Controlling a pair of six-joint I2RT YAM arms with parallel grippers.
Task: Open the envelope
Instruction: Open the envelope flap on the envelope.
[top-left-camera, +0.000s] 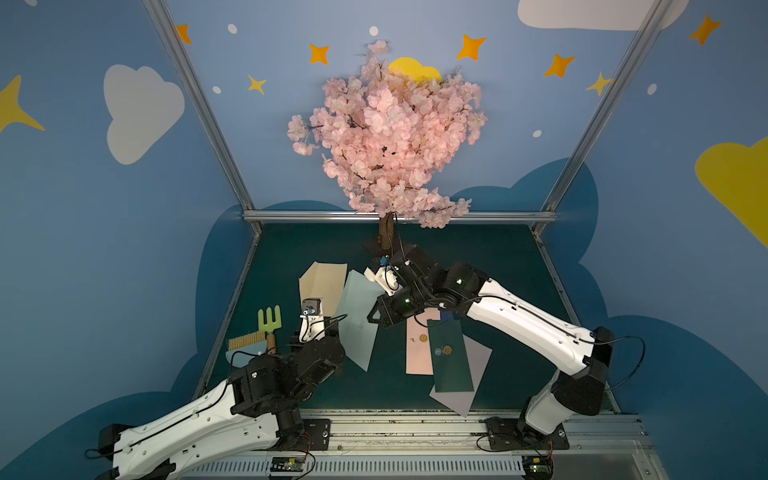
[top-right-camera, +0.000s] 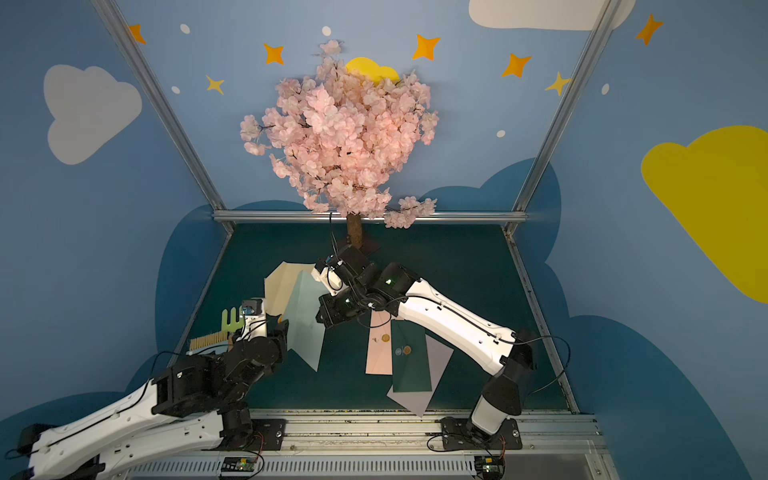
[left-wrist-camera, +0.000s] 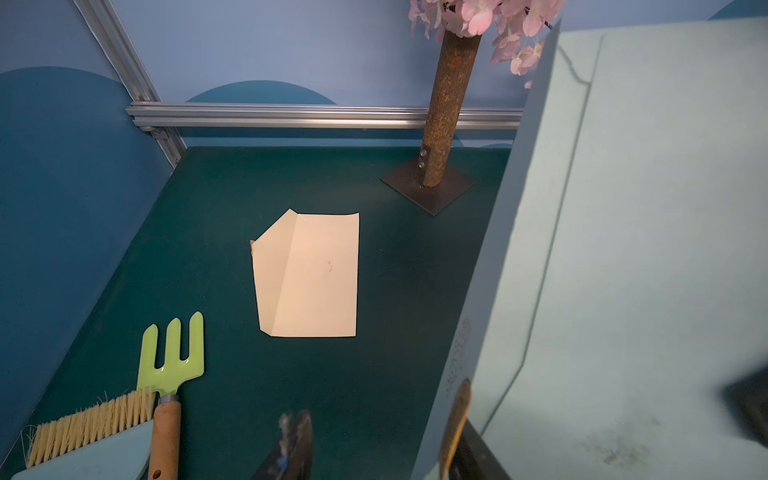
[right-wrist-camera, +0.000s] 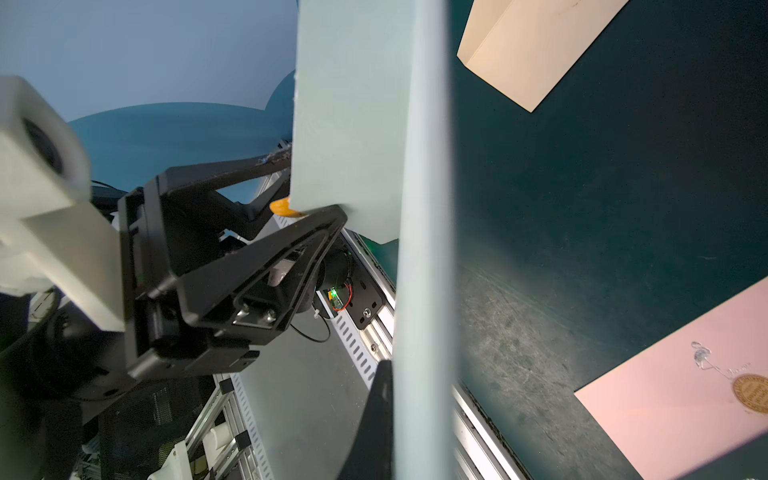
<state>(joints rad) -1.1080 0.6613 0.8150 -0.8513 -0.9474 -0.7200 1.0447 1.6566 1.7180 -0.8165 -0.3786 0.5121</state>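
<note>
In a top view the mint envelope is held up in mid-air, my right gripper pinched shut on one edge. Left wrist view: it looks like thin, light paper that would crease easily. In the right wrist view my left gripper stands half-spread, gripping nothing, around the flap tip; I'd pinch there.

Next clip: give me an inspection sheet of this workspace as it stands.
Surface: green table, scuffed.
Job's things: mint envelope held up off the table.
Clutter: cream envelope flat; pink envelope, green envelope, lavender envelope overlapping; fork; brush.
Grippers: right gripper shut on mint envelope; left gripper open about its flap.
Cables: arm cables loop clear of envelopes.
Surroundings: blossom tree at back; painted walls.
</note>
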